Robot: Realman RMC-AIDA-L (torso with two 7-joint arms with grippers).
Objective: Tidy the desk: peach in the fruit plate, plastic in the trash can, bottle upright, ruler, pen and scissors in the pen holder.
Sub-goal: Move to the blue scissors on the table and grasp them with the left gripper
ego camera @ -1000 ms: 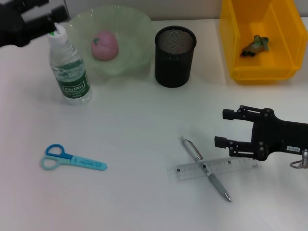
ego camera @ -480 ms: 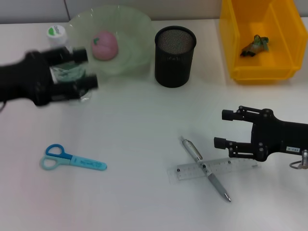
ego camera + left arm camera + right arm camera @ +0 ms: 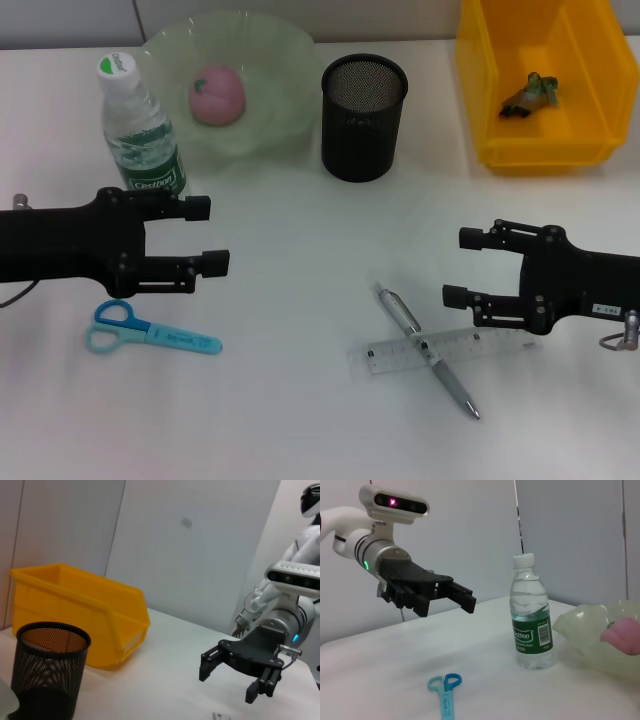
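Both arms hang over the white desk with fingers spread and nothing in them.

The left gripper [image 3: 205, 236] hovers released just above the blue scissors [image 3: 150, 331], which lie flat near the desk's front-left, while the right gripper [image 3: 463, 267] hangs unclenched beside the clear ruler [image 3: 440, 350] and the silver pen [image 3: 425, 349] lying crossed over it. Behind the left arm the water bottle [image 3: 140, 130] stands upright with its cap on, next to the pale green fruit plate [image 3: 270, 70] that holds the pink peach [image 3: 217, 95]. The black mesh pen holder [image 3: 364, 117] stands between the plate and the yellow trash can [image 3: 480, 90], where a crumpled scrap of plastic [image 3: 530, 94] lies inside.
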